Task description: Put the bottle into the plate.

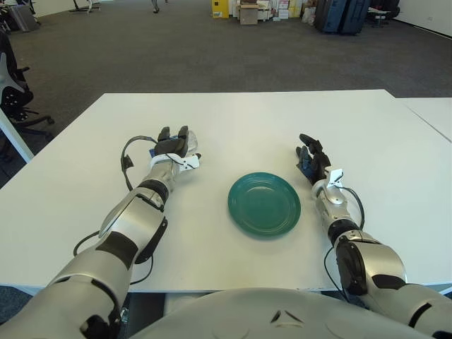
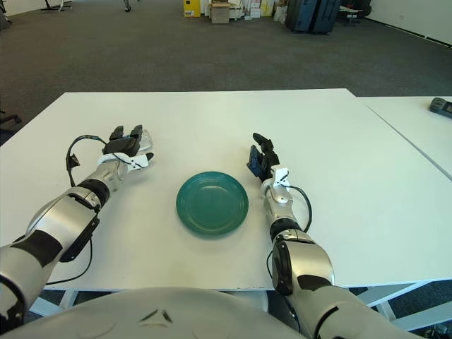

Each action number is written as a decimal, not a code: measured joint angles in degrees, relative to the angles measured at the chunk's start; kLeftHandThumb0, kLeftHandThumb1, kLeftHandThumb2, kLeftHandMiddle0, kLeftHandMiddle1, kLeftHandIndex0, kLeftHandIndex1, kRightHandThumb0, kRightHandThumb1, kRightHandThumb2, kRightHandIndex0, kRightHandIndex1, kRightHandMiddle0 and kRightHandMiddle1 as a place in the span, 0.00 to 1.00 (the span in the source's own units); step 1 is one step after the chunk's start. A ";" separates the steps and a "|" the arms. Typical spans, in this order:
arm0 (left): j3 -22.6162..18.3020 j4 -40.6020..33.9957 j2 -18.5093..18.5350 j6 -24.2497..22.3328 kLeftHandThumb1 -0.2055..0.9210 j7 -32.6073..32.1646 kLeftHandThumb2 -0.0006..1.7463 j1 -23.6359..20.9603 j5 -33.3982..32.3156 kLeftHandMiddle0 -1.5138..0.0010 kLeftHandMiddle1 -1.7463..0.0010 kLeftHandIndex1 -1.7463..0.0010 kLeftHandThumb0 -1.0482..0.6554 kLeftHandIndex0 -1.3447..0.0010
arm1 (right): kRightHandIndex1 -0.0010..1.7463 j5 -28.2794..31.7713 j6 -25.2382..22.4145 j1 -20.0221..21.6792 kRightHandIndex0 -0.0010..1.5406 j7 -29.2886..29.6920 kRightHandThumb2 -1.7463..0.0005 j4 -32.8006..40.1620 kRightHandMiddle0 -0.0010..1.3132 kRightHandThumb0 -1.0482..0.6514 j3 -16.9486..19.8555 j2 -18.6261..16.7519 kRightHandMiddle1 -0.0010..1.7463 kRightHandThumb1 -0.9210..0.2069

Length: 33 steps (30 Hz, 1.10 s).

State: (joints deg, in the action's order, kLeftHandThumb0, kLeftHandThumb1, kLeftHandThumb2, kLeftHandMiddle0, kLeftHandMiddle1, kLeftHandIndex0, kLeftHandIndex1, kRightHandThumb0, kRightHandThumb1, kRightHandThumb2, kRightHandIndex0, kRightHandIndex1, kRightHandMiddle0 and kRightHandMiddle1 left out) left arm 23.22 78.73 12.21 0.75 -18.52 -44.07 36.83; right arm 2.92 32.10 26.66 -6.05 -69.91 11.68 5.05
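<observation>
A white table fills most of the view, with grey carpet beyond its far edge and a second white table just past its right edge. Stacked boxes and dark cases stand far back on the carpet, and an office chair sits off the left edge.

The left arm reaches from the near left corner toward the middle of the table, and the right arm reaches in from the near right corner. A round green plate lies flat between them, nearer the front edge than the far one, with nothing in it.

The left hand shows to the left of the plate, well apart from it, its dark fingers pointing toward the far edge and lying close together; something small and clear shows just beside its right side, too small to identify. The right hand shows just right of the plate, fingers loosely spread and holding nothing that can be made out. A bottle cannot be clearly told anywhere on the table.
</observation>
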 measured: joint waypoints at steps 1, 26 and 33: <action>-0.87 -0.08 0.05 -0.34 1.00 0.52 0.40 -0.12 -0.65 0.87 0.97 0.89 0.00 1.00 | 0.00 0.00 0.06 -0.12 0.17 -0.01 0.53 0.08 0.00 0.18 0.00 0.06 0.35 0.00; -15.41 -2.09 -0.09 -0.23 1.00 7.72 0.29 -0.75 -11.62 0.78 0.96 0.65 0.01 1.00 | 0.01 0.62 0.83 -1.41 0.19 -1.89 0.53 0.72 0.00 0.17 0.39 0.88 0.37 0.00; -14.76 -2.09 0.56 -0.12 1.00 9.32 0.23 -0.61 -11.00 0.73 0.95 0.50 0.05 1.00 | 0.01 0.75 0.83 -1.53 0.19 -1.89 0.52 0.85 0.00 0.18 0.42 0.90 0.37 0.00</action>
State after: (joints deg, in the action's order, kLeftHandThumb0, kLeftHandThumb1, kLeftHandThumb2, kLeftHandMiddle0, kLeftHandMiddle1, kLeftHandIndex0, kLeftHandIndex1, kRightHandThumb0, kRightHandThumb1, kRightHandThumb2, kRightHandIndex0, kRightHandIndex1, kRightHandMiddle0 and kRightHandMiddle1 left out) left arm 8.46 76.65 12.77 0.63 -9.20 -44.68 25.83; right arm 3.67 32.93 25.13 -7.95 -69.06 12.09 5.95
